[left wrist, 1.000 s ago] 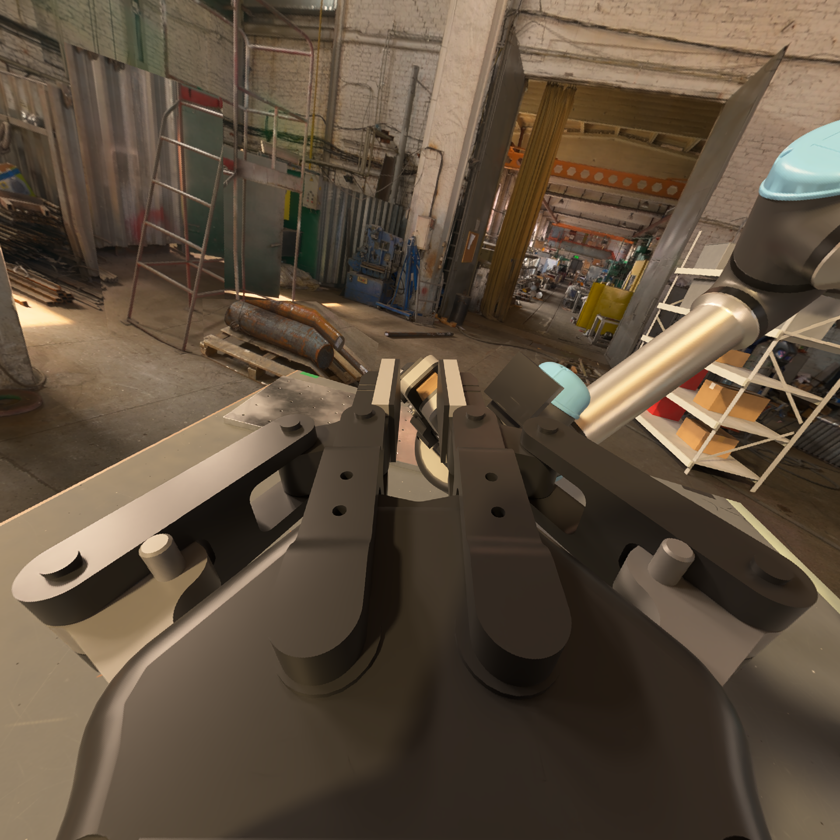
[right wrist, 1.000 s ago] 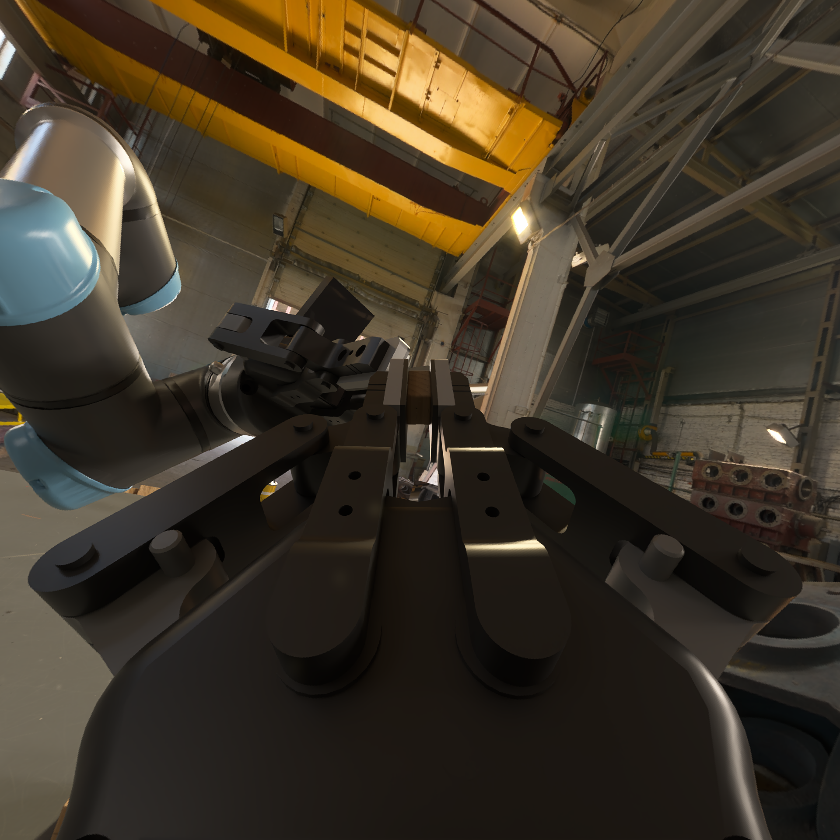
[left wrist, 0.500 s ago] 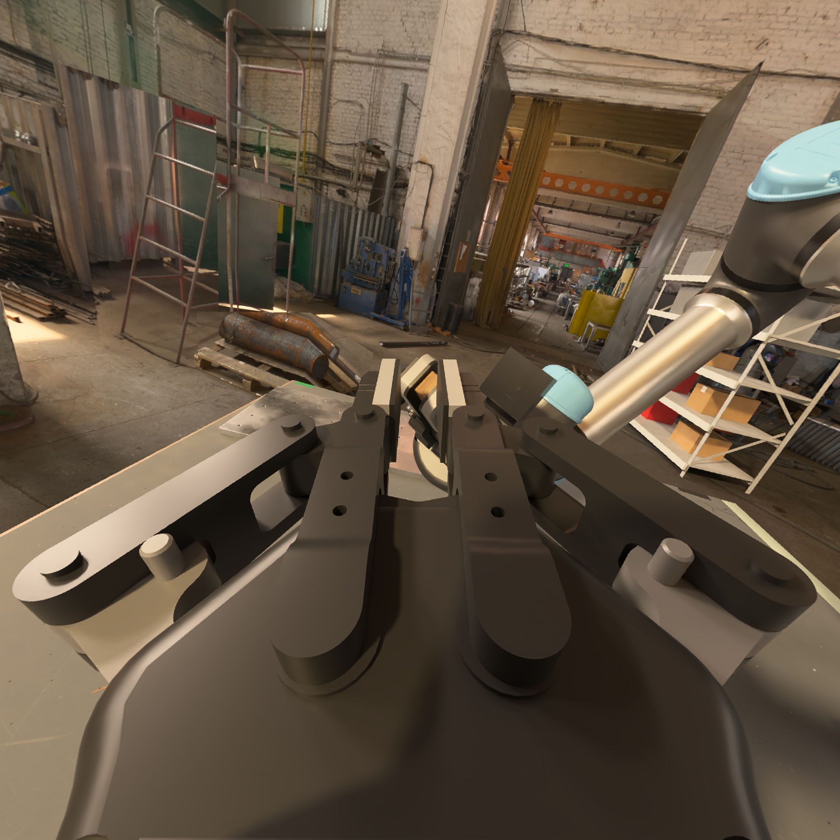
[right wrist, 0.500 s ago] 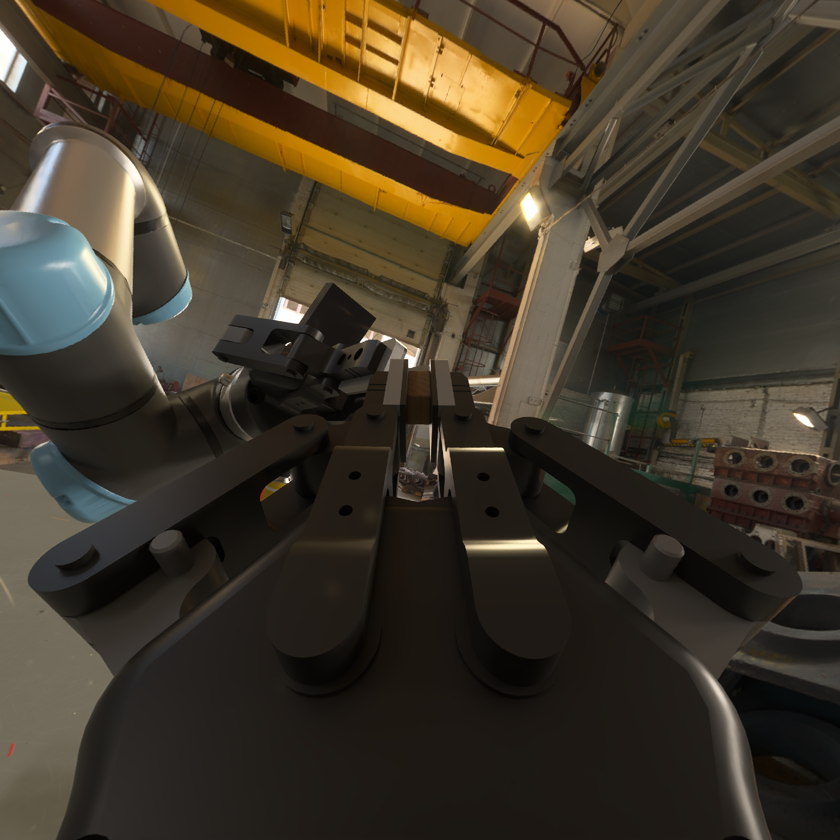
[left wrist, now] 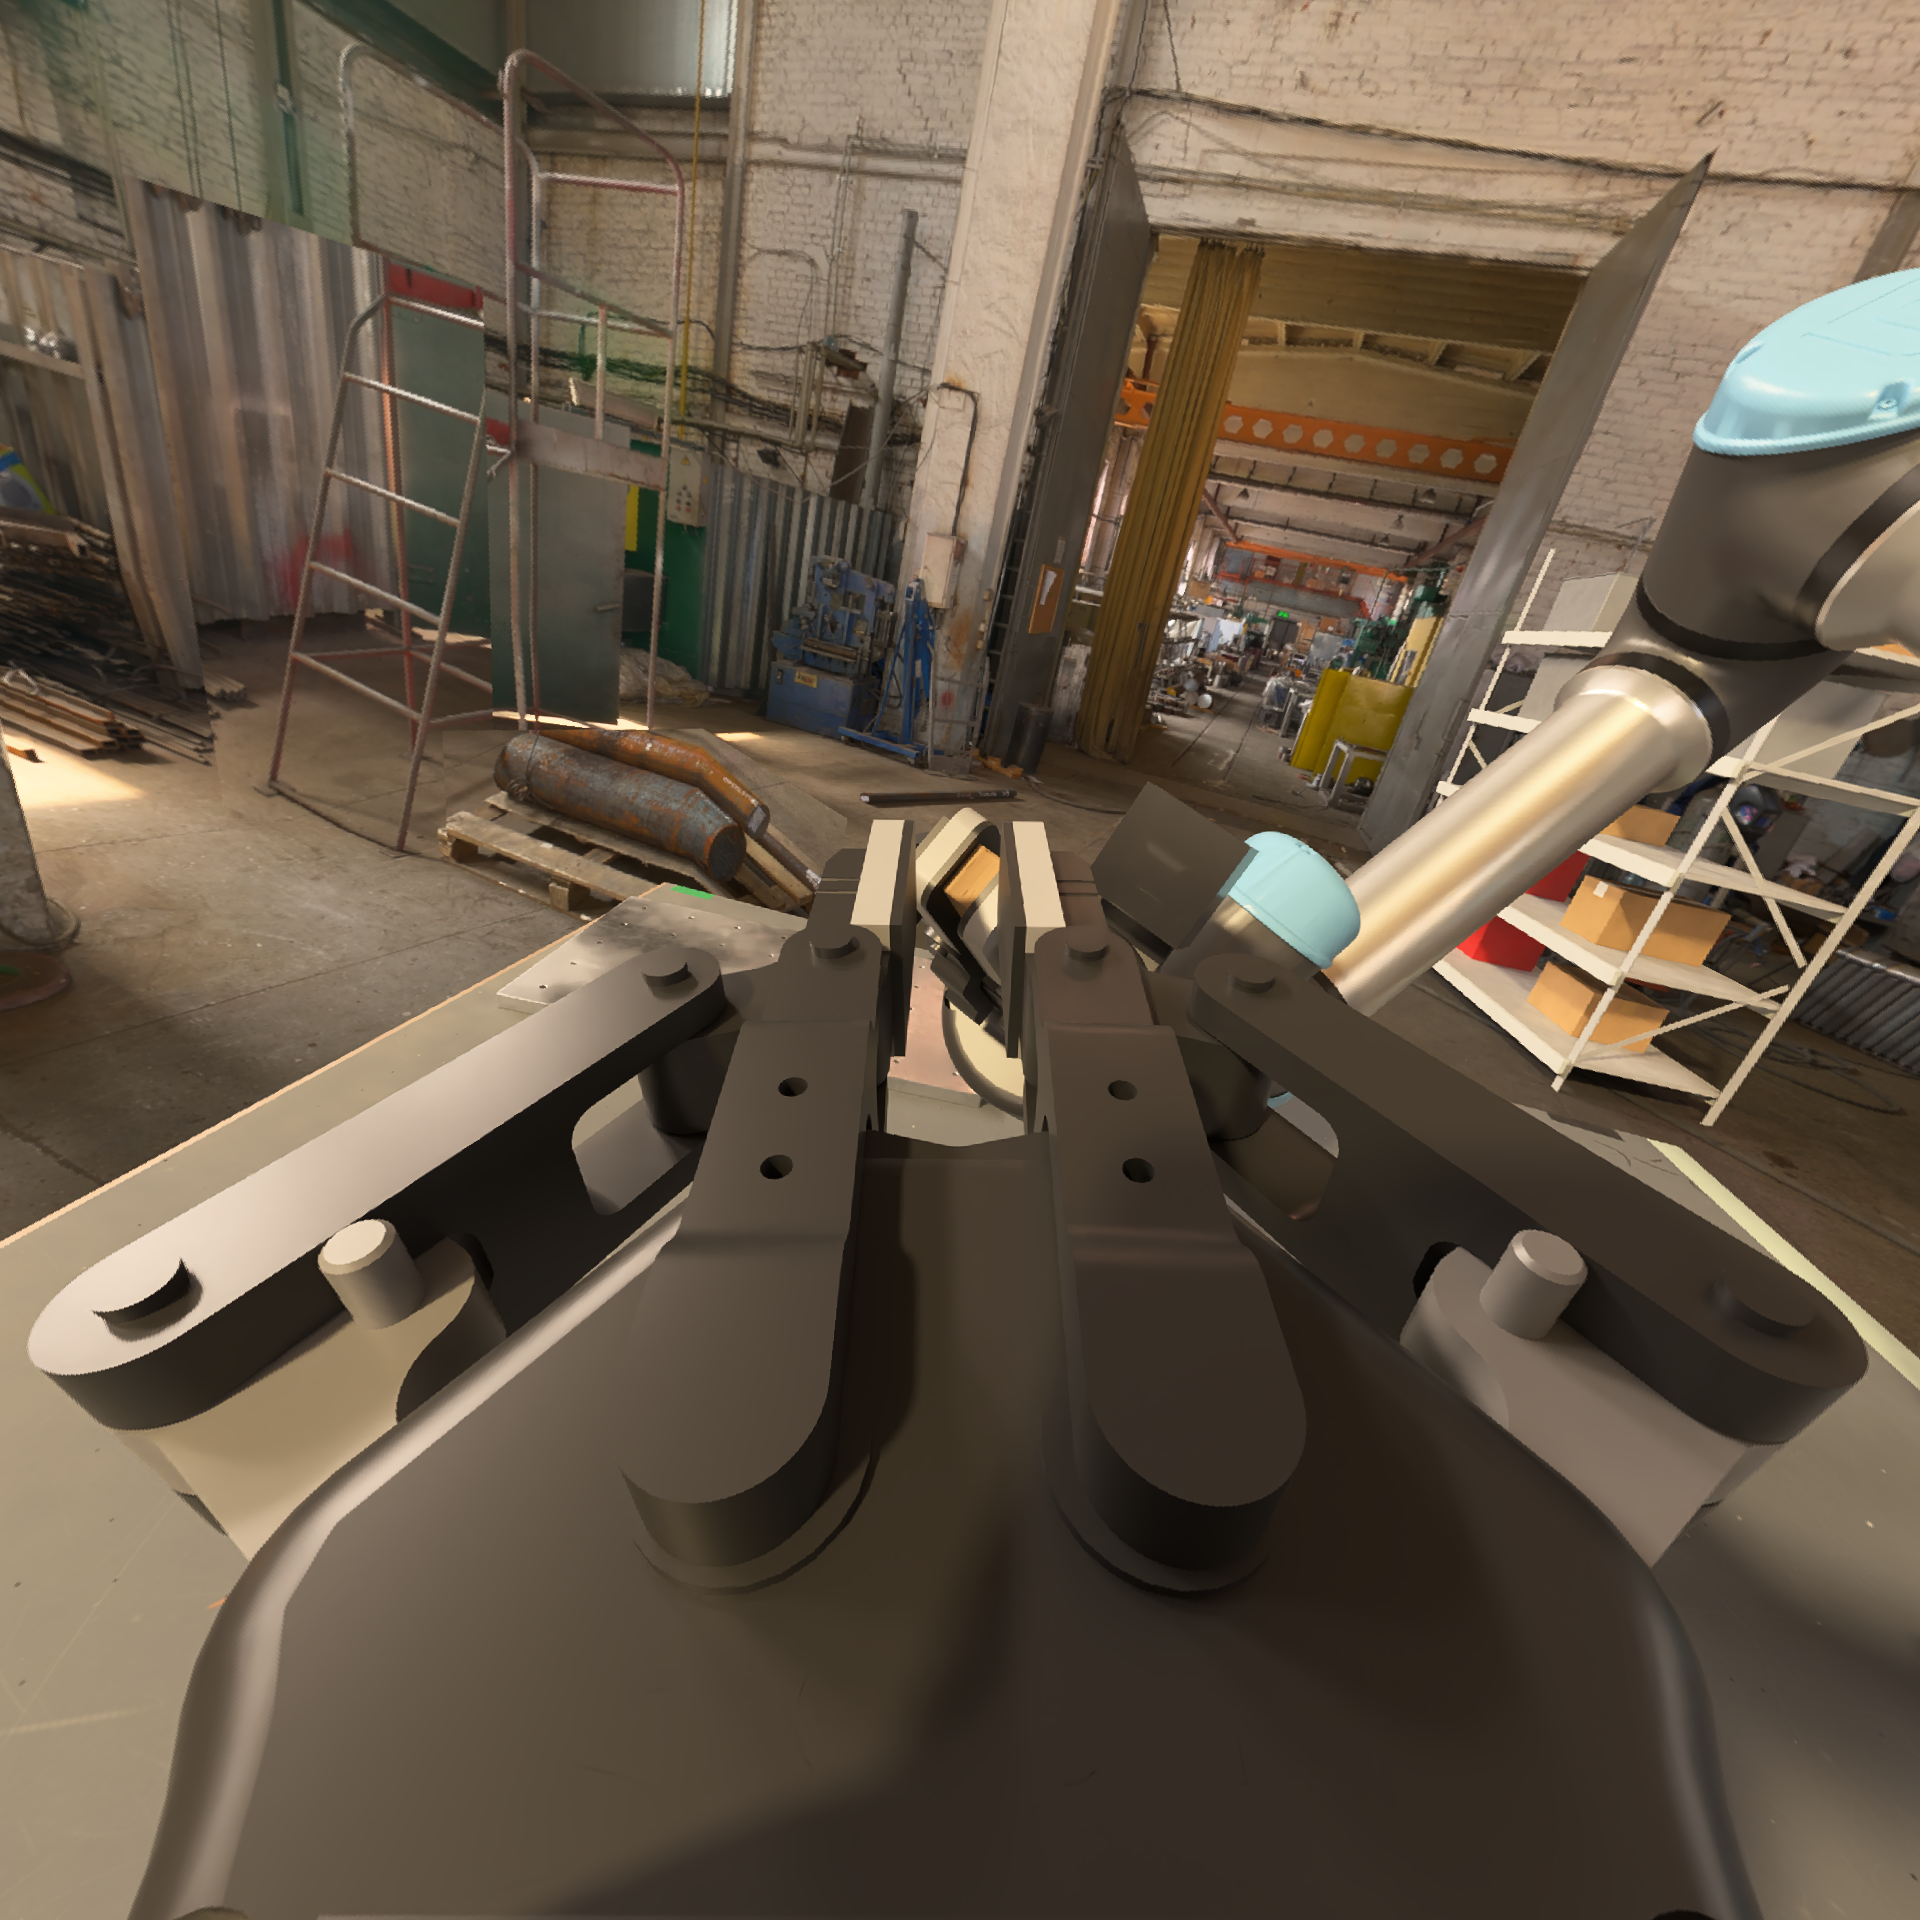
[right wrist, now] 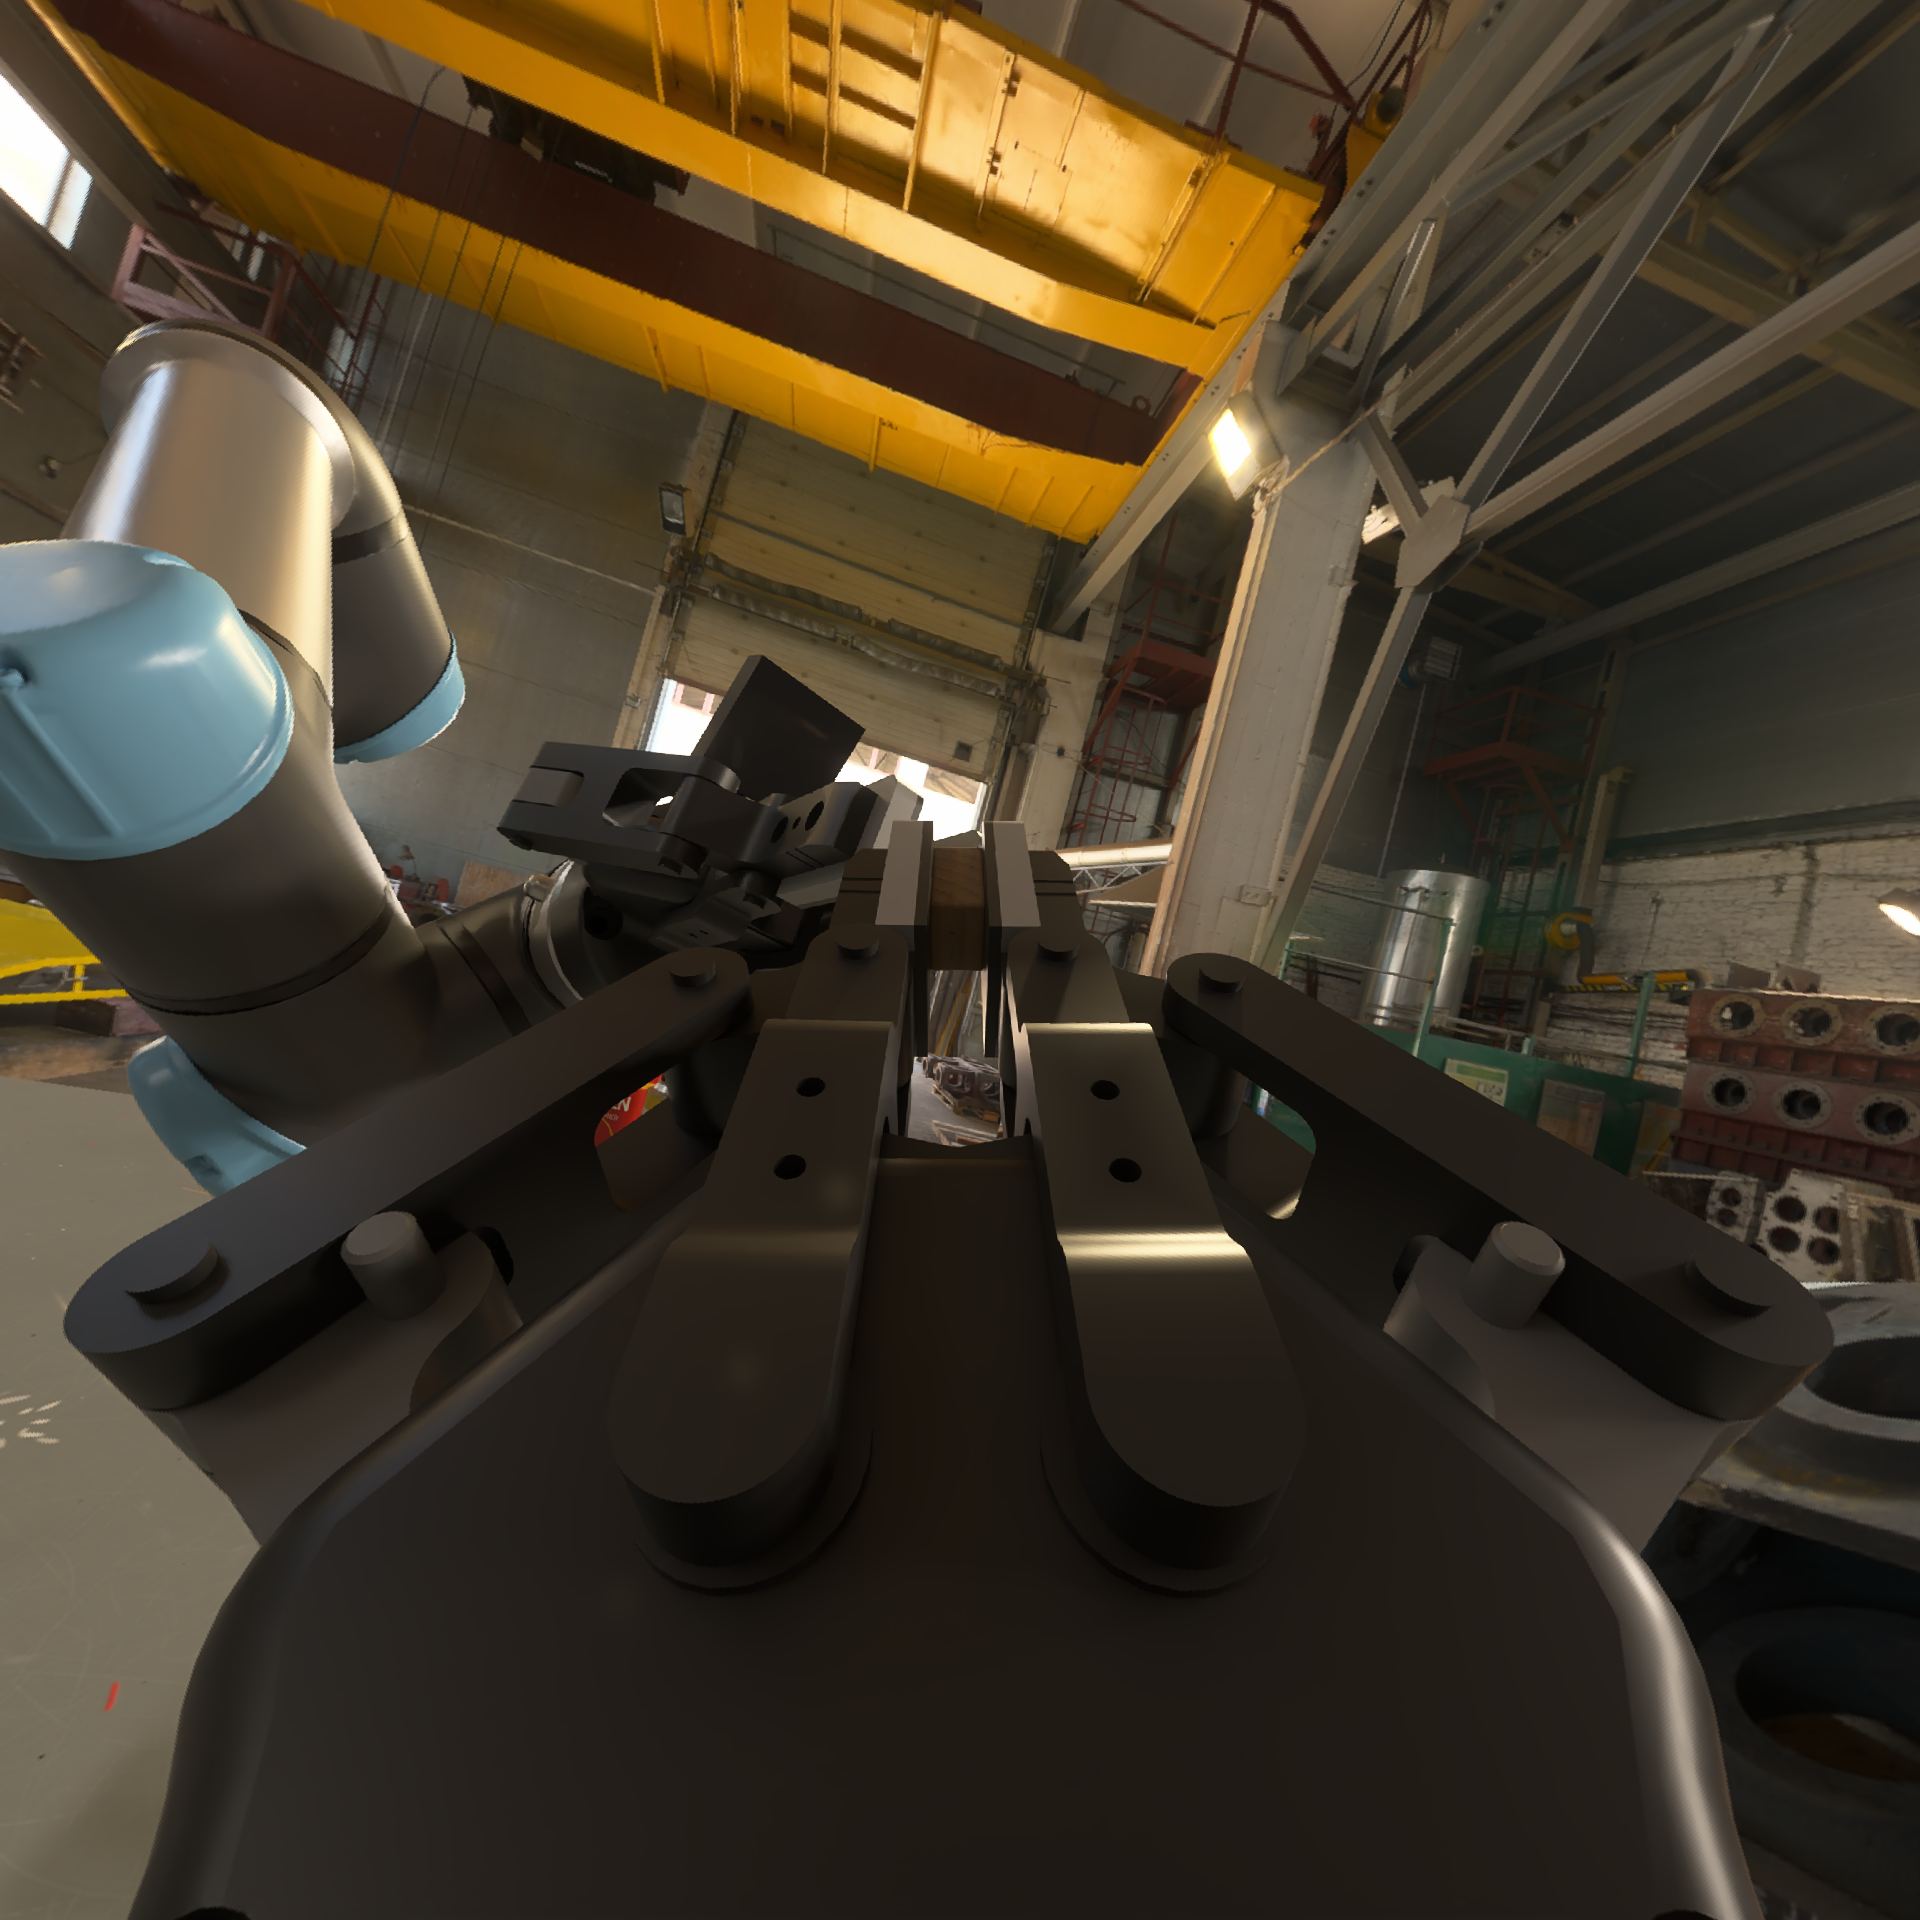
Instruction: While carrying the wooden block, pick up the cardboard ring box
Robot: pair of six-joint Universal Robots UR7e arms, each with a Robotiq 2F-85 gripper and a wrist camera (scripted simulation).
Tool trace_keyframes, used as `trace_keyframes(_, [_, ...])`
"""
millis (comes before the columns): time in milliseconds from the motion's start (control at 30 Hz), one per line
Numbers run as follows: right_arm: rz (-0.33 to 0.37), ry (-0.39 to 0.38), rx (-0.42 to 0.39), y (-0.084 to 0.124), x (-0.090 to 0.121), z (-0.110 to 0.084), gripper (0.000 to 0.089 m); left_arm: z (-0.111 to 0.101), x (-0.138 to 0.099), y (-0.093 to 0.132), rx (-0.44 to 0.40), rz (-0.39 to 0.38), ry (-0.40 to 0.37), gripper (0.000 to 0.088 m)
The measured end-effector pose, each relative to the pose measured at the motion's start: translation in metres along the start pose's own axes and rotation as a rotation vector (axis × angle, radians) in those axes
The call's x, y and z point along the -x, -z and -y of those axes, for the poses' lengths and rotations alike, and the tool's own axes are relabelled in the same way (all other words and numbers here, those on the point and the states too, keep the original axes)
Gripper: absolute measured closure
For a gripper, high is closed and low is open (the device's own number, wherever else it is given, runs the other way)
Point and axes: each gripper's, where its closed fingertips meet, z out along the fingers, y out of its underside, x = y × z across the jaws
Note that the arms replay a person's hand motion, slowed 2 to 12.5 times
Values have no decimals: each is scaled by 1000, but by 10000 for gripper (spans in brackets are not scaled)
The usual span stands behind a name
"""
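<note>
**Right gripper carrying the wooden block, left gripper facing it above the table**

The grey table [left wrist: 62, 1662] fills the left wrist view from 7 to 9 o'clock. The right arm [left wrist: 1507, 821] reaches in from 2 o'clock. In the right wrist view, the left arm [right wrist: 208, 831] bends in from 9 o'clock. The right gripper [right wrist: 958, 873] is clamped on the wooden block [right wrist: 958, 909], which sits between its pads at 12 o'clock. The left gripper [left wrist: 958, 873] stands narrowly parted with nothing visibly gripped, and the block shows beyond the gap.

dark grey linkage gripper [left wrist: 951, 878], pale pads [left wrist: 881, 873] (screw holes); silver arm [left wrist: 1507, 821], light-blue caps.
</note>
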Motion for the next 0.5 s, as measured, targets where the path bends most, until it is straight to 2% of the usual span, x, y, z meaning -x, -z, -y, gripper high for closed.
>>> trace_keyframes(500, [8, -37, -4, 0, 2, 2, 812, 0, -3, 0, -6, -8, -32, 734])
